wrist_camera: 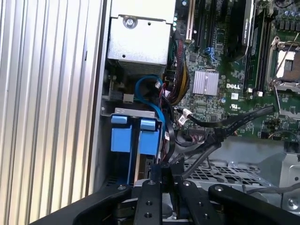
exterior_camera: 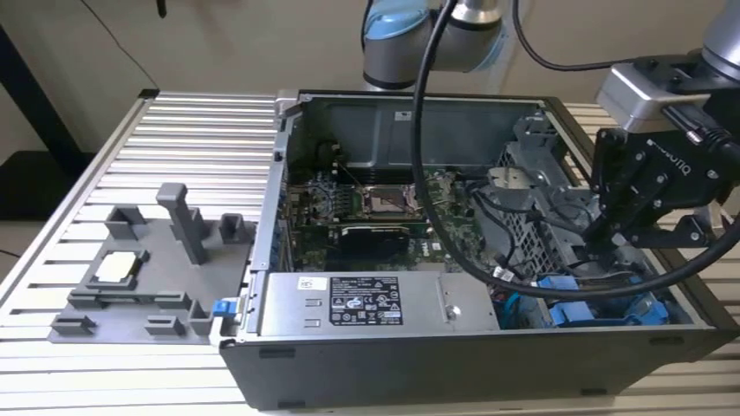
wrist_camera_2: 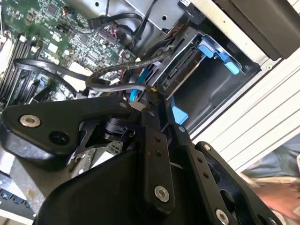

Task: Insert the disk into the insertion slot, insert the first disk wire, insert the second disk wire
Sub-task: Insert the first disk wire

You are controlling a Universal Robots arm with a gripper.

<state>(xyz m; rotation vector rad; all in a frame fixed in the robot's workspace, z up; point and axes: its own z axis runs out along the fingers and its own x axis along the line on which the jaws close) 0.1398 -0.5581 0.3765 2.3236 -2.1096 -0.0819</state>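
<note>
With the disk [wrist_camera: 149,137] seated in the insertion slot [wrist_camera: 134,111], your gripper's [wrist_camera: 166,176] jaws clamp a disk wire [wrist_camera: 220,126]; wiring looks unfinished.

Illegible small print on the label [exterior_camera: 364,301] atop the silver power supply [exterior_camera: 457,303].

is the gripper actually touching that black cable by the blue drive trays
Touching. In the first wrist view the black cable runs straight into the gripper, pinched between its fingertips.
</note>
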